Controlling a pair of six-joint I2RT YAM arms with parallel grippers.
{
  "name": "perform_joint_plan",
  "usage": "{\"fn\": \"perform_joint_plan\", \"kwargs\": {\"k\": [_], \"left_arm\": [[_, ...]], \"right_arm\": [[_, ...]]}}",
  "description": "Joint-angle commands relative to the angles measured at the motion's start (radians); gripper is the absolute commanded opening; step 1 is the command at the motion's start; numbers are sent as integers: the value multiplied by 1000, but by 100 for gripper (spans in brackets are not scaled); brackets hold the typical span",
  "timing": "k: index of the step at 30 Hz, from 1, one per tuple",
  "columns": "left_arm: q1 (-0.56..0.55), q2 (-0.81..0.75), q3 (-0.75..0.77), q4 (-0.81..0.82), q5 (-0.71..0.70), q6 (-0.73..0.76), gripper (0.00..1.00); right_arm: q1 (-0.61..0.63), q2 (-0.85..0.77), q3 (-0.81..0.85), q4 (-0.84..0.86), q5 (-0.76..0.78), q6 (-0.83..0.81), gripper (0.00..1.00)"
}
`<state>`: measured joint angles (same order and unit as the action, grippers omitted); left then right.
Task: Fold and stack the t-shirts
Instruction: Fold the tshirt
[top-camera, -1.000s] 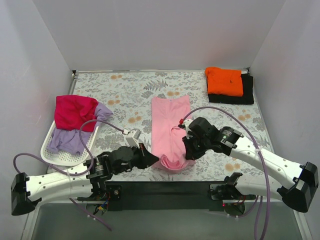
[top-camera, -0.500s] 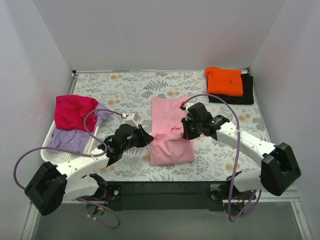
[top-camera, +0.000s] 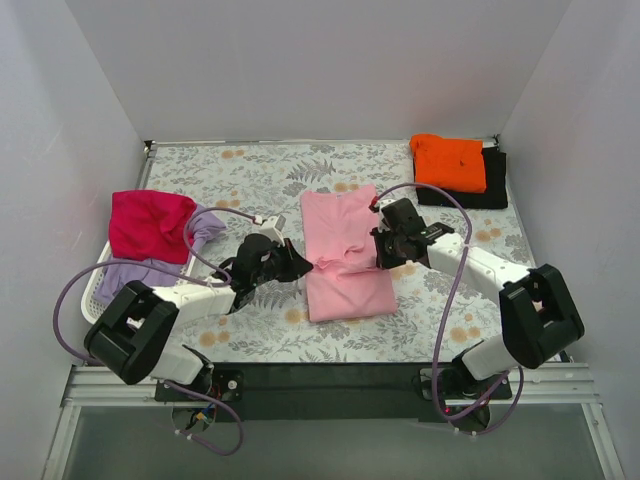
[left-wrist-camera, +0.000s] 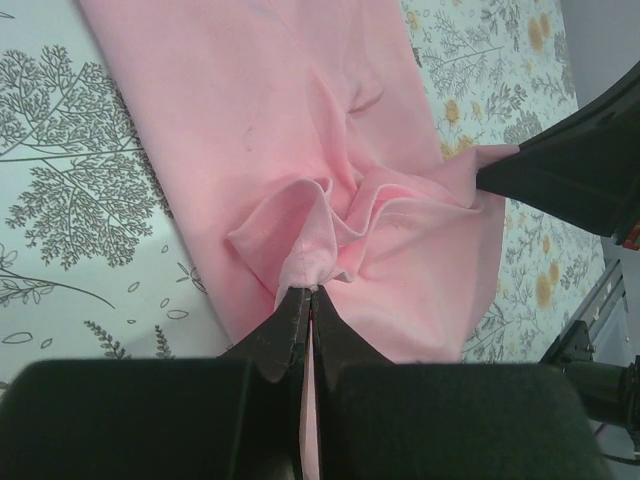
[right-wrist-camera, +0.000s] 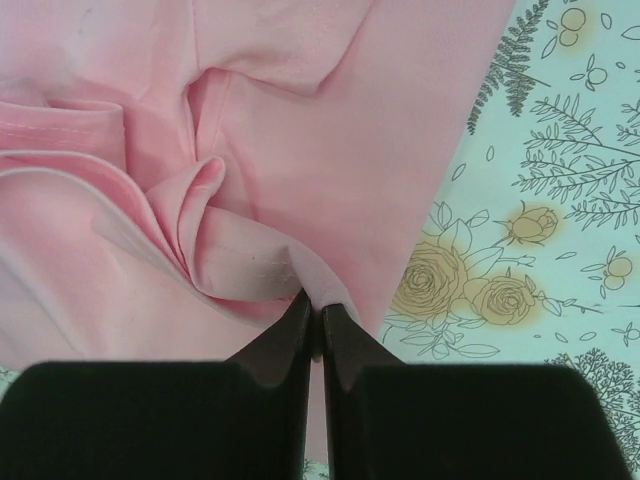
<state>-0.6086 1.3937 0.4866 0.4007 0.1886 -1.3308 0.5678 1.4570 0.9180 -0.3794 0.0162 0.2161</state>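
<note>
1. Floral-printed tabletop (top-camera: 260, 180), walled on three sides, carries everything.
2. Light pink cotton t-shirt (top-camera: 348, 285), the task piece, lies in a long strip near the middle of the tabletop. It runs from the near edge toward the far edge. Halfway along, the cloth is gathered into a raised, wrinkled ridge.
3. White plastic laundry basket (top-camera: 100, 283) sits by the left edge. It holds a crumpled magenta-red shirt (top-camera: 148, 222) and a lavender shirt (top-camera: 205, 225), both unfolded.
4. At the far right corner a folded orange shirt (top-camera: 450, 162) lies on a folded black shirt (top-camera: 495, 185). I judge this the stack to join.
5. Left gripper (top-camera: 303, 268) has its jaws pressed together on a pinch of the pink shirt's left edge. The wrist view shows the fabric (left-wrist-camera: 300, 130) puckering straight into the fingertips (left-wrist-camera: 308, 295).
6. Right gripper (top-camera: 384, 254) has its jaws likewise pinched on a fold (right-wrist-camera: 300, 150) at the shirt's right edge.
7. Handling, as a judgement:
   - The cloth is light, limp and thin, with no stiffness (it sags and bunches between the two pinches).
   - It is not fragile, and a shallow pinch could slip.
   - The best hold is on the doubled side edges or the hem corners, with both sides moved evenly so the fold lands flat.
</note>
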Motion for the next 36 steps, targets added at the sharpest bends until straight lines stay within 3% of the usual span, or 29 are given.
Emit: {"fn": "perform_joint_plan", "kwargs": {"k": [1, 8, 10, 11, 12, 14, 15, 17, 20, 26, 31, 36], "left_arm": [[27, 8, 32, 66, 12, 35, 0], [81, 122, 107, 99, 23, 50, 0], [84, 182, 141, 98, 12, 54, 0], [84, 194, 165, 89, 6, 61, 6], [86, 208, 203, 67, -6, 62, 13], [87, 203, 243, 32, -84, 65, 35], [87, 191, 279, -14, -113, 76, 41], [87, 170, 305, -95, -220, 84, 51], [86, 108, 294, -108, -252, 88, 61], [-26, 65, 236, -45, -190, 70, 64], [-112, 113, 204, 45, -72, 26, 64], [-128, 194, 187, 115, -20, -4, 64]], "right_arm": [[-25, 45, 12, 62, -2, -33, 1], [-106, 155, 96, 112, -76, -52, 1], [-127, 177, 128, 126, -96, -47, 10], [-144, 183, 145, 129, -104, -47, 17], [-152, 180, 181, 128, -101, -47, 31], [-164, 160, 199, 128, -70, -43, 40], [-174, 132, 215, 128, -56, -41, 47], [-180, 92, 222, 128, 6, -41, 58], [-180, -3, 191, 138, 10, -41, 66], [-178, -78, 73, 180, -204, -32, 66], [-178, -23, 30, 243, -338, -14, 64], [-178, 57, 36, 274, -412, -6, 62]]}}
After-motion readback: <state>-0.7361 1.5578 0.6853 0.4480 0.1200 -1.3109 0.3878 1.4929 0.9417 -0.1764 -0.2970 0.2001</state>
